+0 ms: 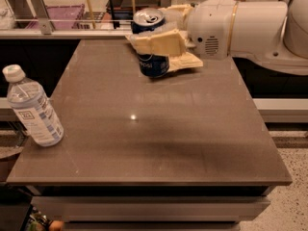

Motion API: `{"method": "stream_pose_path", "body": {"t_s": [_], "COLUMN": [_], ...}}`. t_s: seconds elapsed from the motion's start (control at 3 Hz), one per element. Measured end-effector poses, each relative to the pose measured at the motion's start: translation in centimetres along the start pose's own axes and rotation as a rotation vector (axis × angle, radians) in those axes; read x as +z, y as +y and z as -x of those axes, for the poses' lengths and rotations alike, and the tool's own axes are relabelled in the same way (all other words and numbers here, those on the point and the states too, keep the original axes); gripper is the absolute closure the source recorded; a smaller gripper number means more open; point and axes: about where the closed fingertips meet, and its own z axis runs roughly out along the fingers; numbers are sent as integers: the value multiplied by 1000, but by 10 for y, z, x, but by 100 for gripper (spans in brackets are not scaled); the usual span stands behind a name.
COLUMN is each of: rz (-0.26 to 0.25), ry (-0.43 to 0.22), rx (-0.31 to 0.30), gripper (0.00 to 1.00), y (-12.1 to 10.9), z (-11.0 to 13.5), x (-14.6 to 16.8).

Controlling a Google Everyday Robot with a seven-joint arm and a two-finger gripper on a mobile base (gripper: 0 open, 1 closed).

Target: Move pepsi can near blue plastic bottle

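The pepsi can (153,64), dark blue with a silver top, is held in my gripper (156,44), above the far middle of the table. The cream fingers (156,42) wrap around its middle; the gripper is shut on it and the can hangs clear of the tabletop. The blue plastic bottle (32,107), clear with a white cap and a white-and-blue label, stands upright at the table's near left edge, far to the left and nearer than the can. The white arm (240,28) reaches in from the right.
The brown tabletop (159,143) drops off at the front and both sides. A snack bag is mostly hidden behind the gripper; a pale corner (190,61) shows. A rail and a purple crate (62,13) lie beyond the far edge.
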Motion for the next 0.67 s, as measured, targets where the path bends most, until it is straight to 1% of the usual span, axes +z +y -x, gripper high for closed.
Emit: {"method": "stream_pose_path", "body": {"t_s": [0.33, 0.67], "rz": [63, 106], "ry": [-19, -55], "rx": [54, 91], "gripper": [100, 100], "y": [27, 51], "z": [-6, -12], "x": [17, 37]}}
